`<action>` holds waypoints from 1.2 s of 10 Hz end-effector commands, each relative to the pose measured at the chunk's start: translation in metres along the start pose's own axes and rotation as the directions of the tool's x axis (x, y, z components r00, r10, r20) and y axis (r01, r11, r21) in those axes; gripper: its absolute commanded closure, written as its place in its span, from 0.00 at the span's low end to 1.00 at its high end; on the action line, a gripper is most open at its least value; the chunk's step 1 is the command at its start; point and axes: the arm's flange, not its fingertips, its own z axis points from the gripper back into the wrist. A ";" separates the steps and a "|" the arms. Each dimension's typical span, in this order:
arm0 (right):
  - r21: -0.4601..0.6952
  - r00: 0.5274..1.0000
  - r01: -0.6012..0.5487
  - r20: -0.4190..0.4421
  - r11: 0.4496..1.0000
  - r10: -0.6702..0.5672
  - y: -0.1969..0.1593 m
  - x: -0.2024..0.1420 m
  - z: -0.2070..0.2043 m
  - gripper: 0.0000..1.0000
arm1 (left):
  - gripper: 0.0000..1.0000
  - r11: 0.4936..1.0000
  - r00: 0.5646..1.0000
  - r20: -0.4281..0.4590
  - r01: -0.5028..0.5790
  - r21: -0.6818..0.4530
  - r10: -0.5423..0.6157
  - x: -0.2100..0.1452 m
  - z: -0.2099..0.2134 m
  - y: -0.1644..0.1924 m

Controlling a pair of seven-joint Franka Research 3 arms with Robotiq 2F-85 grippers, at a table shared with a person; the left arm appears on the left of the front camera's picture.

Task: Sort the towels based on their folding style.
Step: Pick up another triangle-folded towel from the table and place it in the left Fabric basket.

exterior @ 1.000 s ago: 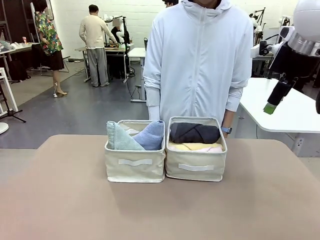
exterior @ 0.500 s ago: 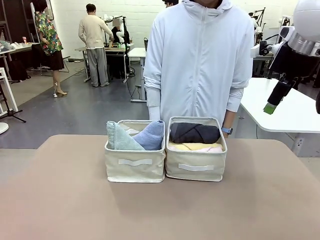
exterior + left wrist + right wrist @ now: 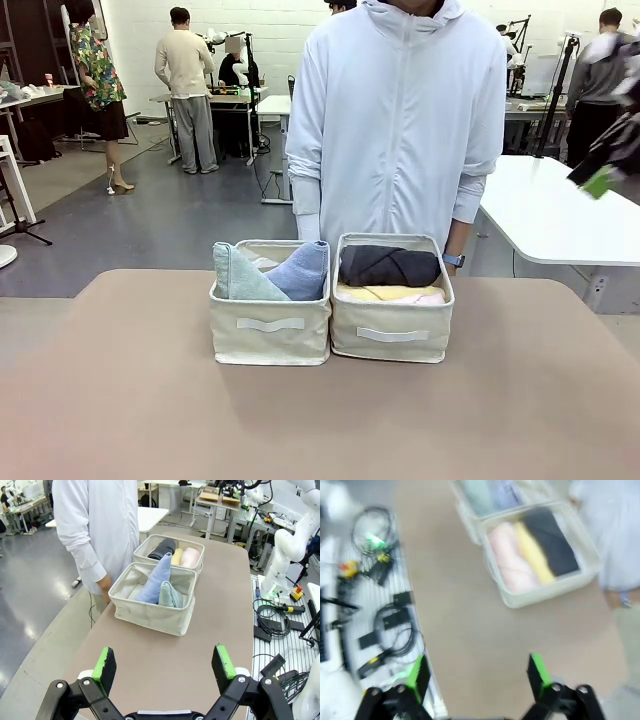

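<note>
Right gripper [image 3: 600, 182] higher (towels [image 3: 390, 266] below)

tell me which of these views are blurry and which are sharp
Right wrist view: smeared all over, the pink, yellow and dark towels soft-edged. Front view: bins crisp, but the right gripper at the picture's right edge is streaked. Left wrist view: sharp, the left gripper and the folded towels clear.

We see our right arm swung away from where it hung a second ago at the far right: its white wrist has left the upper right corner of the front view, and the right gripper [image 3: 603, 180], jaws apart, now shows there only as a blurred green-tipped streak, higher and nearer the right edge than before.
</note>
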 end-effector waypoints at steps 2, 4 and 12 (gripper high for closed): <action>0.235 0.965 -0.198 0.218 0.952 0.147 -0.063 -0.063 0.033 0.00 | 0.00 1.000 1.000 0.014 0.013 0.001 -0.013 0.001 0.001 0.000; 0.149 0.931 -0.216 0.330 0.965 0.158 -0.081 -0.107 0.032 0.00 | 0.00 1.000 1.000 0.014 0.013 0.001 -0.013 0.001 0.001 0.000; -0.004 0.808 -0.120 0.580 0.993 0.100 -0.046 -0.174 0.005 0.00 | 0.00 1.000 1.000 0.014 0.013 0.001 -0.013 0.001 0.001 0.000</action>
